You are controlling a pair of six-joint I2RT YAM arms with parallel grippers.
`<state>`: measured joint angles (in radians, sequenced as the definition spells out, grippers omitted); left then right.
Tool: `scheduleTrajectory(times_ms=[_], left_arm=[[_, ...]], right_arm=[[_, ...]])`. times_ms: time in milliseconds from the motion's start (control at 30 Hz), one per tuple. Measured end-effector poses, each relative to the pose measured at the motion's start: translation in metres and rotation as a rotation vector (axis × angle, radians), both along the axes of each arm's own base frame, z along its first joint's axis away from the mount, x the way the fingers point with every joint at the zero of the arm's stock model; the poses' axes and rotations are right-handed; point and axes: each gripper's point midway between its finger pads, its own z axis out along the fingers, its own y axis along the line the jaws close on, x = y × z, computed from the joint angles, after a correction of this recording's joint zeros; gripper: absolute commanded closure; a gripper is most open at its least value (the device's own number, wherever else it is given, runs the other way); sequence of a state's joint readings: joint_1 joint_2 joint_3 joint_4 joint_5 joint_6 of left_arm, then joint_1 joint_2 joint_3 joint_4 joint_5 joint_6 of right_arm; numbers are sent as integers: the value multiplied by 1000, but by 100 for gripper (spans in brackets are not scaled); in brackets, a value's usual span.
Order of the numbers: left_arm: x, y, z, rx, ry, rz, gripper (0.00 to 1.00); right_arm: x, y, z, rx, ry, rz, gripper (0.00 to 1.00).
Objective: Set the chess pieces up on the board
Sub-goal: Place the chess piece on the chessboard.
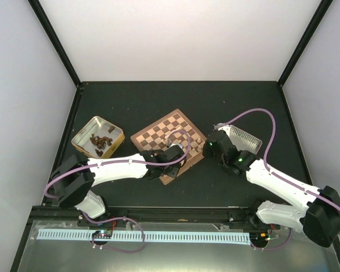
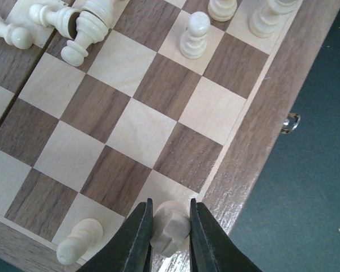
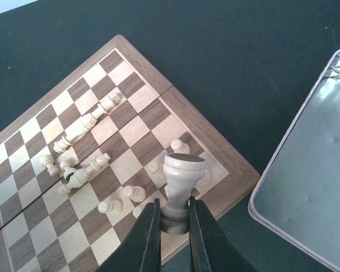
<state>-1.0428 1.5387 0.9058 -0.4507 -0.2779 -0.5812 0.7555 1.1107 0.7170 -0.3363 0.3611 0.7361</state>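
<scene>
The board [image 1: 164, 133] lies in the middle of the table. My left gripper [image 1: 171, 168] is over its near corner. In the left wrist view it [image 2: 170, 238] is shut on a cream rook [image 2: 170, 225] over the corner square by the rim [image 2: 260, 141]. A cream pawn [image 2: 78, 242] is just left of it. My right gripper [image 1: 204, 148] is at the board's right corner. In the right wrist view it [image 3: 174, 224] is shut on a tall cream piece [image 3: 181, 175], held base up above several standing pawns [image 3: 135, 194]. Several cream pieces [image 3: 85, 124] lie toppled mid-board.
An open tin [image 1: 98, 136] with dark brown pieces stands left of the board. An empty silver tin [image 1: 245, 139] stands right of it, close to my right gripper, and shows in the right wrist view [image 3: 306, 192]. A small metal latch [image 2: 292, 122] sticks out from the board's edge.
</scene>
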Motion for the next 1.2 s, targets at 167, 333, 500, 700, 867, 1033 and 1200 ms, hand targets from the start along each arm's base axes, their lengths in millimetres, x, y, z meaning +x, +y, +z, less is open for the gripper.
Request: scheduleTrajectory(times_ms=[167,333,500,700,867,1033,1200], left_arm=[[1,1,-4,10,1,12,94],[2,0,-4,2,1,22,91],[1,1,-10,11,9,27,90],[1,4,-13,19,9,39,84],[2,4,-13,18,8,44,74],[2,4,-11,12,6,44,64],[6,4,9,-51,-5,56,56]], right_arm=[[-1,0,-2,2,6,2,95],[-2,0,2,16,-3,5,95],[-2,1,5,29,-10,11,95],[-3,2,5,33,-7,15,95],[-3,2,5,34,-8,16,95],[-4,3,11,51,-19,22,95],[-8,9,21,105,-55,65,95]])
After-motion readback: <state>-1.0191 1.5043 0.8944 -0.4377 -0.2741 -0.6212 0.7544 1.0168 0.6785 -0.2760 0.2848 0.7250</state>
